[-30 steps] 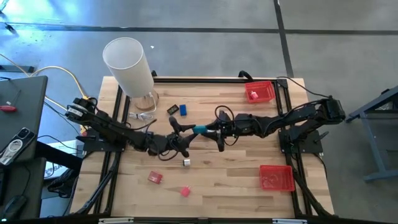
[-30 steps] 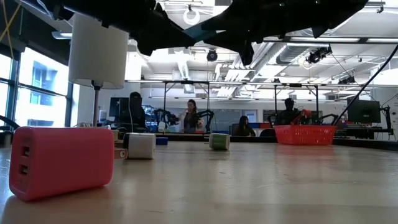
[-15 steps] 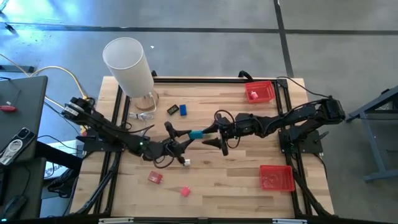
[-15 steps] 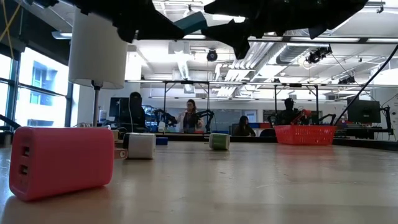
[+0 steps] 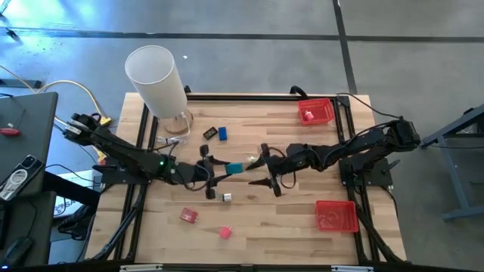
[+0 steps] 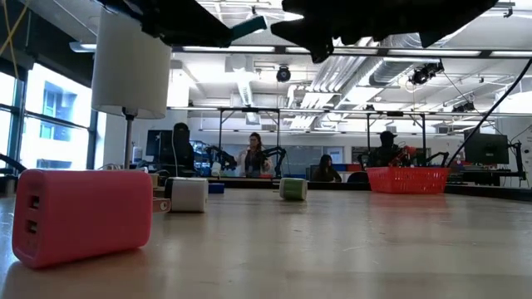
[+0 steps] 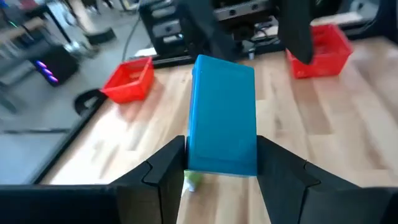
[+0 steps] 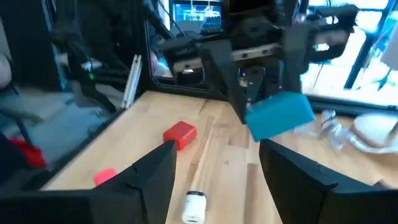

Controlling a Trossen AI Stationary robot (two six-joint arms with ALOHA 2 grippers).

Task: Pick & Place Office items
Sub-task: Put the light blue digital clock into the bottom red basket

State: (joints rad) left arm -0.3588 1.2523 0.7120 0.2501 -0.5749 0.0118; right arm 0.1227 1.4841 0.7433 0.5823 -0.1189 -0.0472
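Left gripper (image 7: pixel 221 177) — clamped on teal block (image 7: pixel 222 115), held above mid-table. Right gripper (image 5: pixel 266 168) — fingers spread, empty, just beyond the block. White piece (image 5: pixel 226 197) on the table (image 5: pixel 287 227) beneath; red trays (image 5: pixel 336 215) farther off.

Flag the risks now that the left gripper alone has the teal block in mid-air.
1. The left gripper pinches only one end of the teal block, so it may pivot or slip.
2. The open right gripper sits close; a swing could clip it.
3. A drop could knock the white piece below.
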